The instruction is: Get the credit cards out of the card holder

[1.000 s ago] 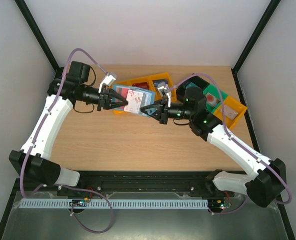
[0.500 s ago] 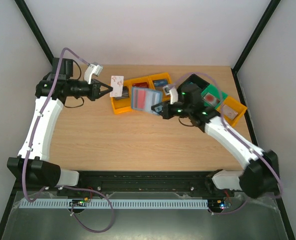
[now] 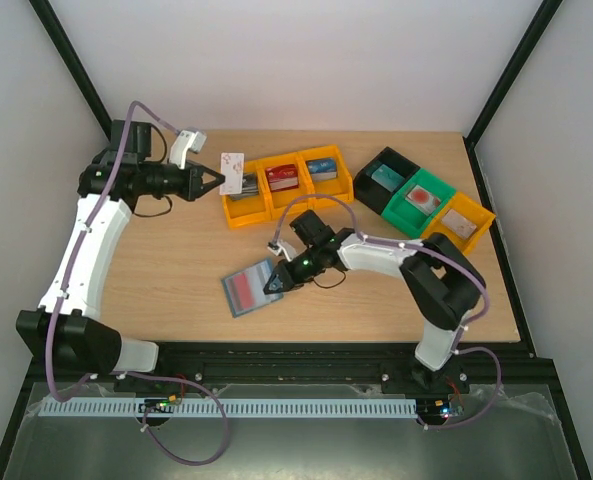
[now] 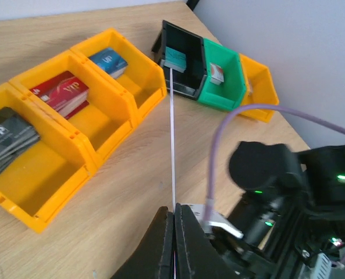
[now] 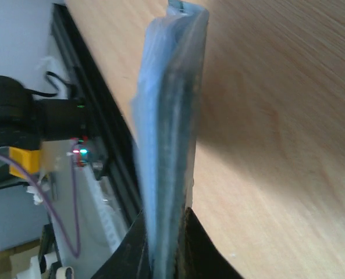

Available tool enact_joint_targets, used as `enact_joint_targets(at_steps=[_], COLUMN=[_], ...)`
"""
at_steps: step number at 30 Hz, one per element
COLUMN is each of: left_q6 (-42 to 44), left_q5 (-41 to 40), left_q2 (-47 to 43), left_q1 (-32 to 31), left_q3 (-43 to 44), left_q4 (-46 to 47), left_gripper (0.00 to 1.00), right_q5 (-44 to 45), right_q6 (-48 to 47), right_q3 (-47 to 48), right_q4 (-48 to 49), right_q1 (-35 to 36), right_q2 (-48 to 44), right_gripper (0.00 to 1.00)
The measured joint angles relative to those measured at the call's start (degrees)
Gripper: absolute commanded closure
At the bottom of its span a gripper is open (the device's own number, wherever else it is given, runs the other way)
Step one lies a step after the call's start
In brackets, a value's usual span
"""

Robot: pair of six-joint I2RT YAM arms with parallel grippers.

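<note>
Credit card (image 3: 234,171) pinched tight in left hand (image 3: 219,181), card holder (image 3: 250,292) clamped edge-on in right hand (image 3: 276,284)

Top view looks down on the whole table (image 3: 176,270); wrist views skim it close.

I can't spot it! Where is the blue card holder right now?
In the top view, the card holder is over the near middle of the table, pinched by the right gripper, in front of the yellow bins.

"VIP" is printed on the red cards (image 4: 60,93) and the black cards (image 4: 8,139).
</note>
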Motion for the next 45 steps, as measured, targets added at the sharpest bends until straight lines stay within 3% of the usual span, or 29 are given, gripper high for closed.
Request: enact_joint_targets(at_steps=[2,4,10,15,19,21,25,29,34,39,45], left_q6=[0.0,0.11,2.84,5.97,5.14,4.0,-0.48,-8.7,-14.16,-16.83,-19.56], left_q5=[1.53,3.08,7.74,14.78,19.89,21.68,27.39,31.45,33.4,34.84,35.76], left_q2=[-0.02,-0.02,-0.04,0.0,0.31,0.52,1.18,2.32,3.65,4.13,5.25], left_q1=[0.0,-0.07,-2.12,-6.38,-8.46,-9.22,-11.04,-12.57,-14.19,-14.86,-15.82], left_q3=[-0.5,-0.79,-0.81,-1.07,-1.4,-2.27,-5.88,-8.81,-10.43,-10.43,-10.43], left_q4=[-0.07,-0.15,-1.25,-3.89,-3.28,-2.1,1.62,8.33,13.16,15.47,17.86], left_gripper=[0.98,0.98,0.98,0.98,0.98,0.98,0.98,0.98,0.98,0.98,0.98], right_q5=[0.61,3.3,21.57,35.23,42.86,44.65,44.83,45.92,49.59,51.08,50.95], right_q6=[0.72,0.76,-0.15,-8.13,-23.74,-31.52,-50.38,-77.88,-101.57,-115.58,-124.65], right_q3=[0.11,0.09,0.0,-1.92,-16.31,-21.31,-24.81,-30.23,-29.42,-26.23,-23.3], right_q4=[-0.61,-2.4,-8.79,-3.3,19.06,27.06,34.6,42.07,44.5,44.04,42.32], right_q1=[-0.61,-1.46,-7.54,-7.26,-4.81,-4.7,-3.72,-0.61,1.14,2.19,4.22], right_q2=[3.34,5.29,-2.58,-27.12,-51.52,-56.33,-55.63,-53.64,-48.11,-47.36,-46.42], right_gripper=[0.52,0.39,0.34,0.27,0.28,0.29,0.29,0.33,0.39,0.42,0.49])
